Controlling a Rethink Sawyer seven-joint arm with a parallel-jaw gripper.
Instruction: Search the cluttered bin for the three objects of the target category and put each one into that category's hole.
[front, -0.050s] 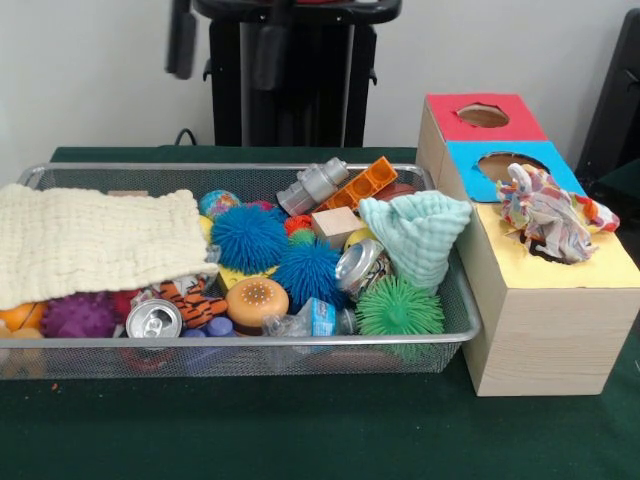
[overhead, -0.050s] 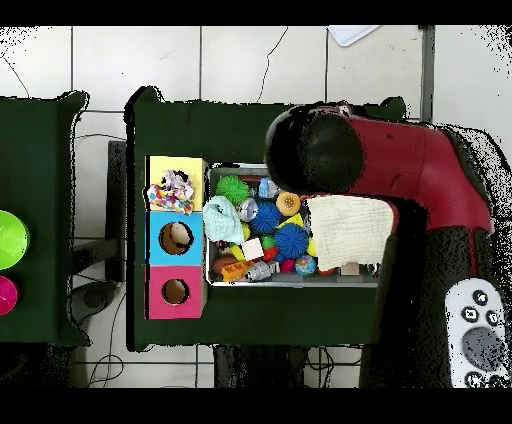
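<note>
Two black fingertips (front, -0.050s: 180, 45) of my gripper (front, -0.050s: 224, 45) hang wide apart at the top, high above the wire bin (front, -0.050s: 455, 335), open with nothing between them. In the overhead view the red arm (overhead, -0.050s: 400, 170) covers the gripper. A cream cloth (front, -0.050s: 95, 240) (overhead, -0.050s: 345, 230) lies over the bin's left end. A mint green cloth (front, -0.050s: 418, 232) (overhead, -0.050s: 222, 222) stands bunched at its right end. The wooden box (front, -0.050s: 545, 330) has a red hole (front, -0.050s: 483, 115), a blue hole (front, -0.050s: 497, 162) and a yellow top. A multicoloured cloth (front, -0.050s: 548, 212) (overhead, -0.050s: 172, 190) sits stuffed in the yellow hole.
The bin is packed with two blue spiky balls (front, -0.050s: 250, 238), a green spiky ball (front, -0.050s: 398, 308), a purple ball (front, -0.050s: 78, 315), two cans (front, -0.050s: 153, 318), a silver bottle (front, -0.050s: 312, 185), an orange block (front, -0.050s: 360, 185) and a tiger toy (front, -0.050s: 190, 300). A green bowl (overhead, -0.050s: 8, 240) sits on a side table.
</note>
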